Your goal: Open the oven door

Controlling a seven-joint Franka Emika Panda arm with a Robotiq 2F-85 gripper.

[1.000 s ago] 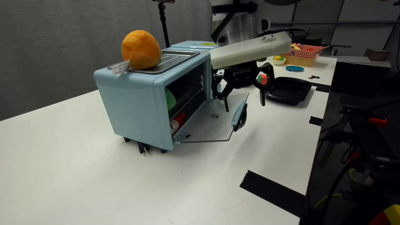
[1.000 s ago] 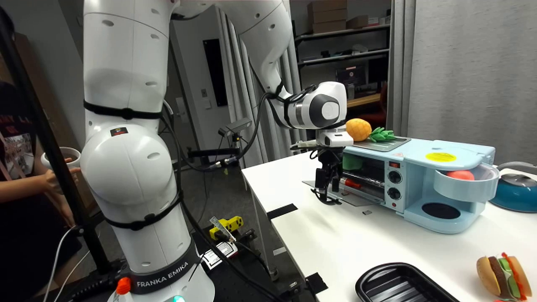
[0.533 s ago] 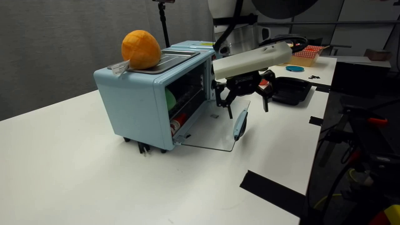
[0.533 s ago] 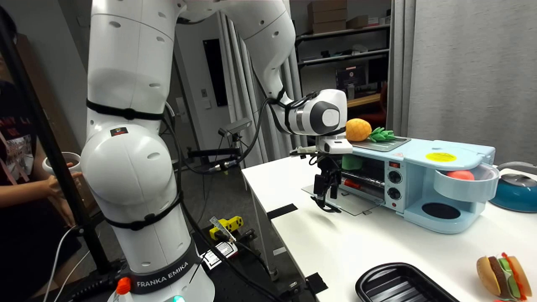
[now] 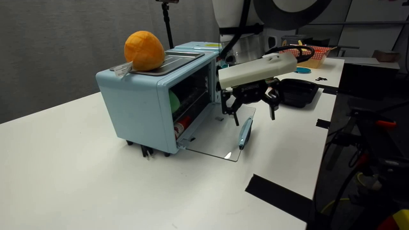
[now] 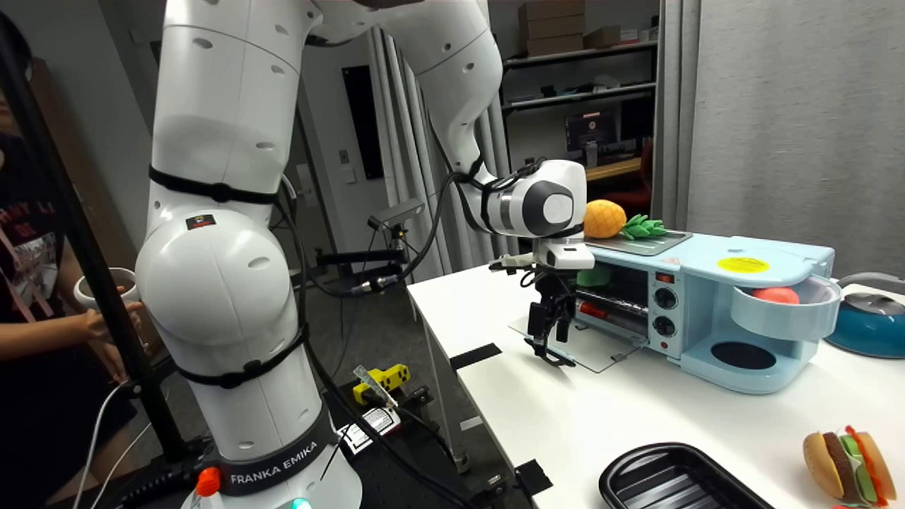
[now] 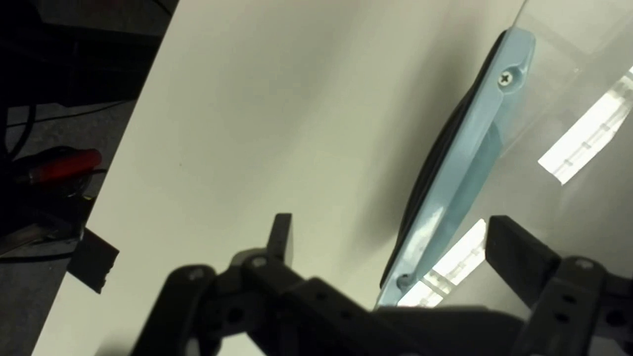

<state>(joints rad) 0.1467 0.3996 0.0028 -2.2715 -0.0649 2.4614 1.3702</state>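
The glass toaster-oven door point(image 5: 220, 132) now lies lower, so opening looks nearly done; your Robotiq gripper point(image 5: 254, 120) gapes wide.

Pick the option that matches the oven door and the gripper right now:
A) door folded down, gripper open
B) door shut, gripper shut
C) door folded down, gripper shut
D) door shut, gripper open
A: in an exterior view the oven door is folded down in front of the light blue oven, and the jaws of the gripper stand wide apart.
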